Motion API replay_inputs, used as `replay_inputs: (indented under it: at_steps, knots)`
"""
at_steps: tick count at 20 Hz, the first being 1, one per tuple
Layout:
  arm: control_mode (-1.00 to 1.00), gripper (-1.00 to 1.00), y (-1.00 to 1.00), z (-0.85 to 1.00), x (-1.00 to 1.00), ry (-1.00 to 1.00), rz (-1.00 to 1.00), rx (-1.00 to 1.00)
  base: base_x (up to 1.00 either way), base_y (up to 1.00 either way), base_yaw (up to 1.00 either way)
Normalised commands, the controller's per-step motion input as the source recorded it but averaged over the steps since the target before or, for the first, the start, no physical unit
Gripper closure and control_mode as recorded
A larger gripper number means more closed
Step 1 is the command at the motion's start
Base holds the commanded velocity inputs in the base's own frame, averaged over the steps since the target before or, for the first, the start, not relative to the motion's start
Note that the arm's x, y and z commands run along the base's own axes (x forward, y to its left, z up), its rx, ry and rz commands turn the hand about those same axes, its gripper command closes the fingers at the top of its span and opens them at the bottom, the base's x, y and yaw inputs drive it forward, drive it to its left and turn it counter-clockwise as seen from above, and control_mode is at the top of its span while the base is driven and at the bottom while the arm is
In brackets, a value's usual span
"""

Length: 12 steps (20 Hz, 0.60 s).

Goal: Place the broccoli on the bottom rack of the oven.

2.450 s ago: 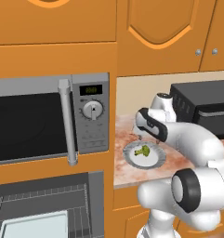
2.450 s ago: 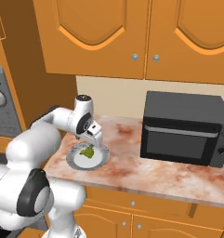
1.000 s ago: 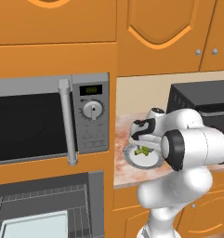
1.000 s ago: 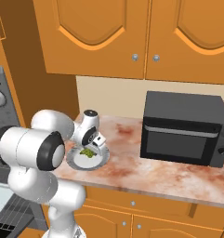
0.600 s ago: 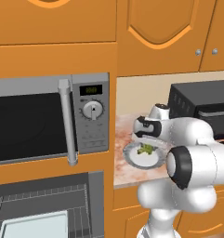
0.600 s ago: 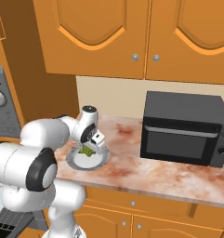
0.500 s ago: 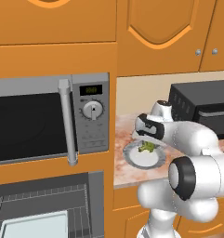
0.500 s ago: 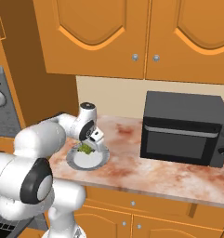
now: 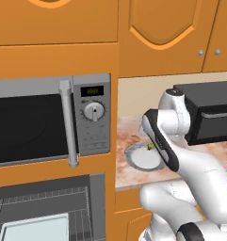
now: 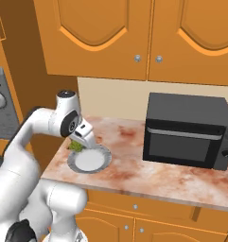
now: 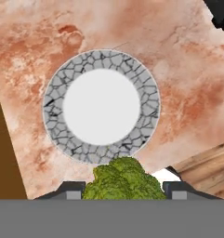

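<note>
Broccoli, a small lumpy green floret (image 11: 124, 180), sits clamped between our two dark fingertips of the gripper (image 11: 125, 189), lifted clear above the round grey-rimmed white plate (image 11: 149, 108), which lies bare on the mottled pink stone counter (image 10: 148, 175). We judge the lift done and the carry next: down and leftward from the plate to the oven's dark wire bottom rack (image 9: 82, 218) with its pale tray (image 9: 32, 230). Counter edge and the silver microwave (image 9: 49, 122) stand between; black countertop box (image 10: 187, 130) sits well clear.

We saw the plate (image 10: 89, 160) on the counter (image 10: 148, 172), left of the black countertop box (image 10: 188, 130), the microwave (image 9: 49, 120) further left, above the oven (image 9: 44, 214); the broccoli (image 11: 124, 181) hung over the plate's edge.
</note>
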Motion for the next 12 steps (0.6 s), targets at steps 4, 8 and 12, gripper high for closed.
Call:
replay_inputs:
  at_steps: [4, 8, 12]
  knots:
    - [-1.0, 1.0, 0.35, 0.88, -0.98, -0.01, 0.01, 0.0, 0.0, 0.0, 0.0]
    - [-1.0, 1.0, 0.82, 0.34, -1.0, -0.1, 0.07, -0.04, 0.0, 0.0, 0.0]
    - [-1.0, 1.0, 0.86, 0.07, -0.92, -0.11, 0.2, 0.0, 0.0, 0.0, 0.0]
